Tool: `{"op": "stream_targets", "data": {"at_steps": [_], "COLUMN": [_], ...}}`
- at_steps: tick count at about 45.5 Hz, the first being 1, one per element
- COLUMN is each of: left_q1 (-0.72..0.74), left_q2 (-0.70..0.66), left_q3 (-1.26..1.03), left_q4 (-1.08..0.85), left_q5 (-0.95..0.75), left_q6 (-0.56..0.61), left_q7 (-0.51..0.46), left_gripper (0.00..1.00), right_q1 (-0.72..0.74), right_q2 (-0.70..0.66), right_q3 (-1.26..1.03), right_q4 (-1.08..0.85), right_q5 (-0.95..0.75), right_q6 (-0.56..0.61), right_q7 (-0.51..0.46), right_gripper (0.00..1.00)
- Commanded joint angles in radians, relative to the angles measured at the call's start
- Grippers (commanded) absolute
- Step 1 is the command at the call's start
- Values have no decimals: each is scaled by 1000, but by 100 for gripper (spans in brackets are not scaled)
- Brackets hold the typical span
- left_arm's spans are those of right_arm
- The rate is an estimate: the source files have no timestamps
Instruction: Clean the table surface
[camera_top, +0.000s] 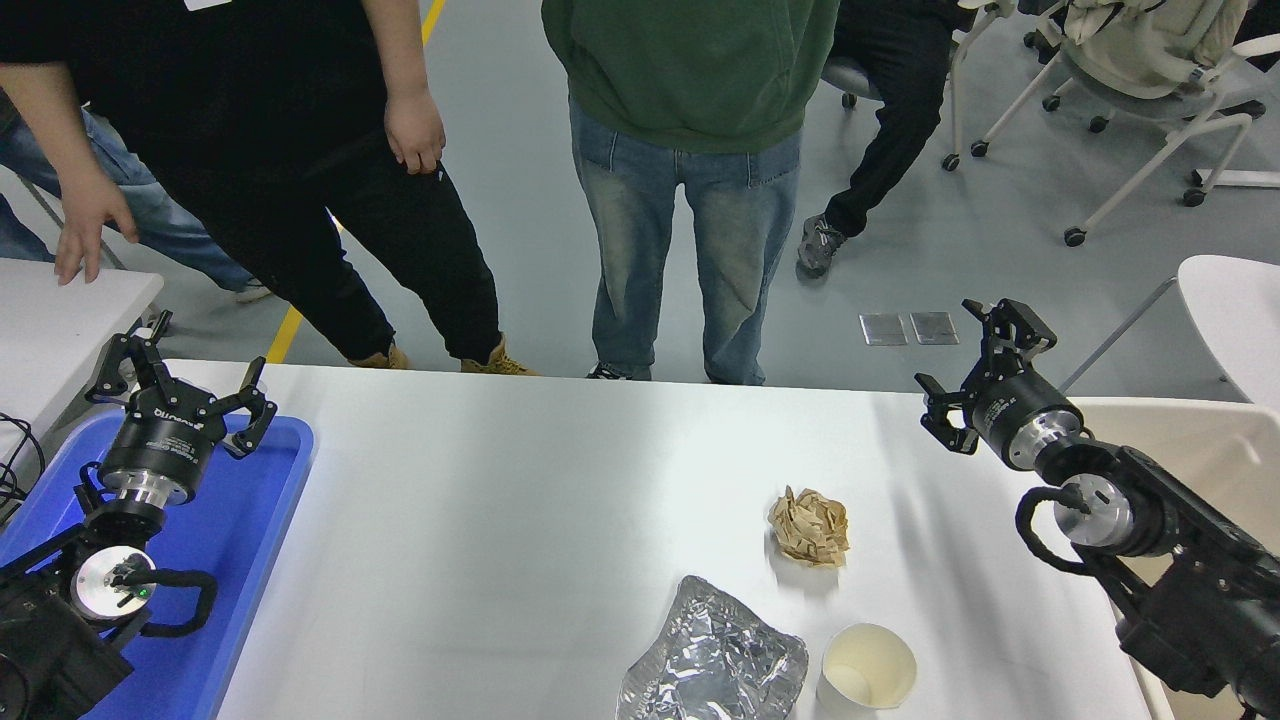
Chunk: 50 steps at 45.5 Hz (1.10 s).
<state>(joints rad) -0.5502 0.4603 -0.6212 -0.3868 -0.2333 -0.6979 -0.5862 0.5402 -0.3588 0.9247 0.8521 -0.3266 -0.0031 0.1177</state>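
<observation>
The white table surface fills the lower half of the head view. On it lie a crumpled brown paper ball, a crumpled sheet of silver foil and a paper cup standing upright near the front edge. My right gripper is open and empty, raised over the table's far right corner, well right of and beyond the paper ball. My left gripper is open and empty, parked over the blue tray at the lower left.
A blue plastic tray sits at the table's left end. A beige bin stands at the right edge. Two people stand at the far side, one with a hand on a side table. Wheeled chairs stand at the back right.
</observation>
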Motion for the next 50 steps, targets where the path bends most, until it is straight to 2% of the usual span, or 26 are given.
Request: {"op": "stream_targets", "data": {"at_steps": [1, 30, 40, 50], "left_q1": [1, -1, -1, -1], "left_q2": [0, 0, 0, 0], "left_q3": [0, 0, 0, 0], "left_q4": [0, -1, -1, 0], "left_q5": [0, 0, 0, 0], "left_q6": [0, 0, 0, 0], "left_q7": [0, 0, 0, 2], "left_gripper": [100, 100, 100, 100], "right_q1": [-2, 37, 29, 52], "right_q2": [-20, -48, -95, -284], "right_q3": [-7, -110, -138, -342], "right_q4": [4, 2, 22, 175], "right_q5": [1, 20, 1, -46], "right_q6": [2, 14, 61, 61], "right_q7": [0, 3, 17, 20], "right_gripper": [100, 100, 100, 100]}}
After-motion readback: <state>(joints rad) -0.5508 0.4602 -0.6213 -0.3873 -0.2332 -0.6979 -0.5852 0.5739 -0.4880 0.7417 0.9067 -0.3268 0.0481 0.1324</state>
